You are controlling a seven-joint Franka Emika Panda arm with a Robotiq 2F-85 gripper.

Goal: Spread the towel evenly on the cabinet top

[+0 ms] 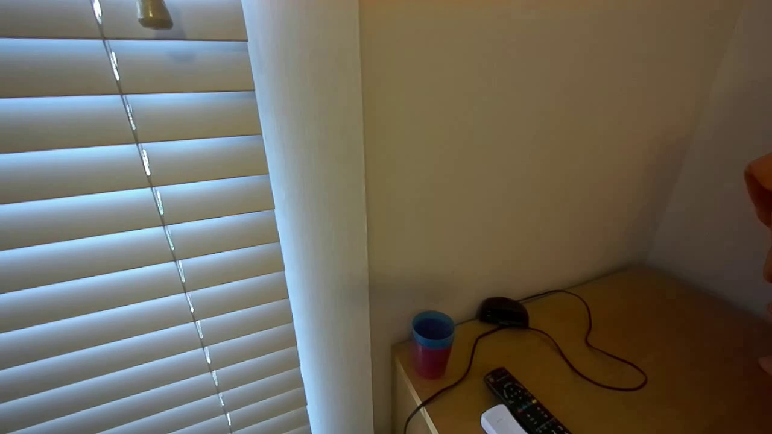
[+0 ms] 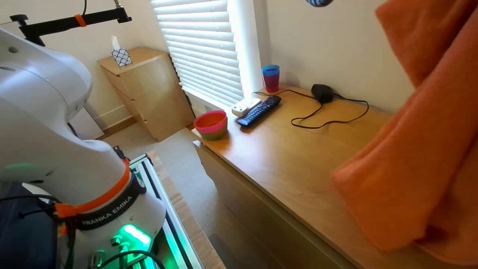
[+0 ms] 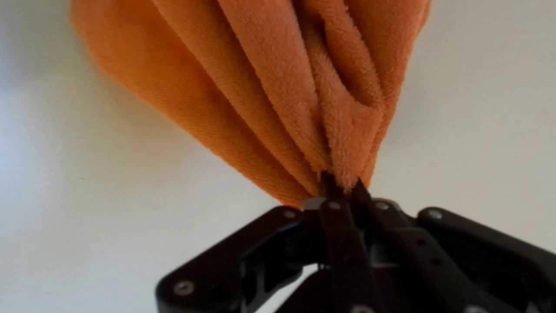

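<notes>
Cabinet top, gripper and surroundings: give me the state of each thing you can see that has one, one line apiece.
gripper, shut on the towel
towel, gathered at the grip, hanging in folds, not yet spread; whether it touches the cabinet top cannot be told
remote, lying keypad up
black cable, loosely looped
pink-rimmed bowl, upright
blue-rimmed cup, upright
blinds, lowered
base light, lit green
tissue box, tissue sticking up

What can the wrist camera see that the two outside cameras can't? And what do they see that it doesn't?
Only the wrist view shows the black gripper, shut on the orange towel.

Only the exterior views, both of them, show the blue-rimmed cup, black remote, window blinds and cabinet top.

All share the orange towel, though an exterior view catches just a bit of it at far right.
</notes>
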